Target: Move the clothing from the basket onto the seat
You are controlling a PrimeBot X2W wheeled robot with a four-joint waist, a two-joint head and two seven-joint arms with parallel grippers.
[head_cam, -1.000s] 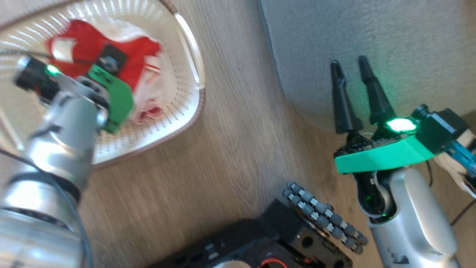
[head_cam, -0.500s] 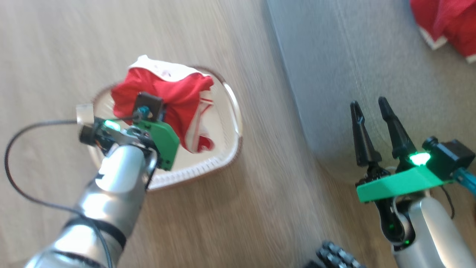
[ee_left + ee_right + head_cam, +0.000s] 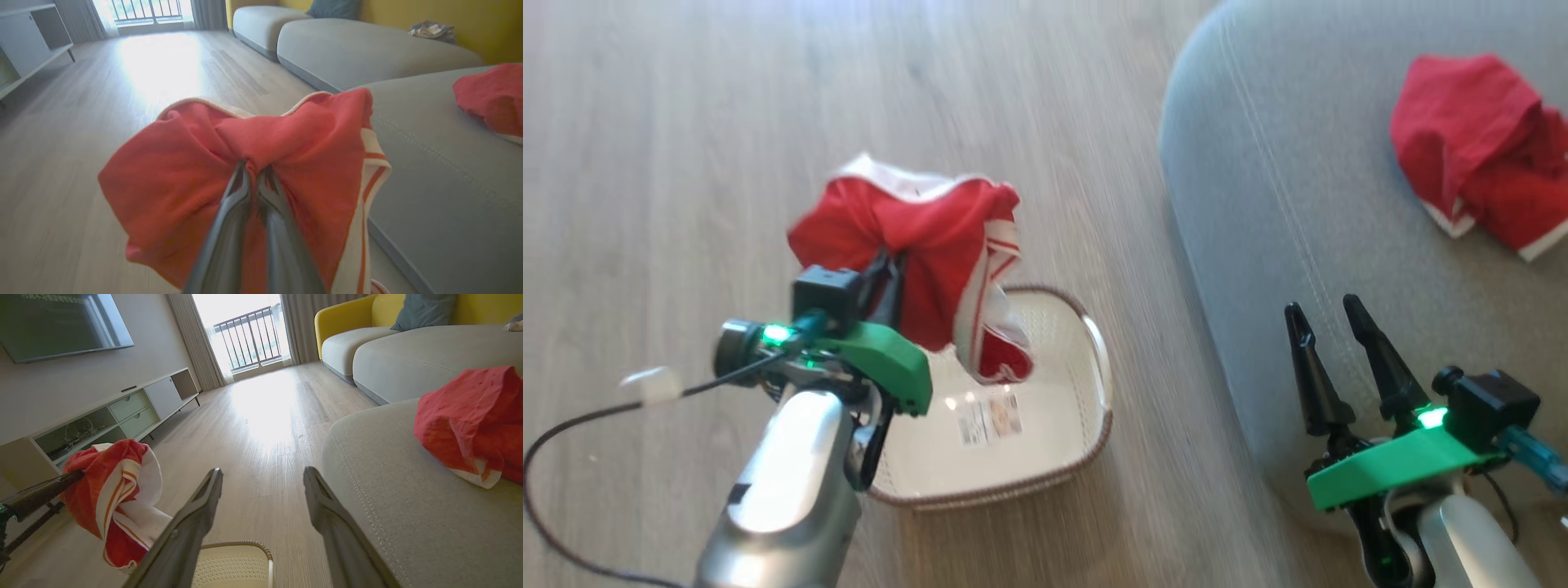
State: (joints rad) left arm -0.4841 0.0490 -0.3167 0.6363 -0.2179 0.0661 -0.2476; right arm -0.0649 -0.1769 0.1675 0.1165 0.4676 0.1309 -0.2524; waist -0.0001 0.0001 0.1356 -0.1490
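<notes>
My left gripper (image 3: 888, 273) is shut on a red garment with white stripes (image 3: 931, 245), which hangs in the air above the cream basket (image 3: 1045, 465); the fingers pinch its bunched middle (image 3: 253, 163). The basket sits on the floor with only its label sticker (image 3: 990, 416) inside. A second red garment (image 3: 1478, 151) lies on the grey seat (image 3: 1290, 196); it also appears in the right wrist view (image 3: 470, 416). My right gripper (image 3: 1325, 314) stands open over the seat's near edge, holding nothing.
Wooden floor (image 3: 686, 122) surrounds the basket. A low white TV cabinet (image 3: 122, 412) runs along the wall on the left. More grey sofa sections (image 3: 359, 49) and a yellow backrest (image 3: 351, 314) lie farther off. A black cable (image 3: 572, 441) trails from my left arm.
The left gripper has lifted the red garment out of the basket, leaving it bare inside. The head camera has risen and swung, bringing the seat and its garment into view.
</notes>
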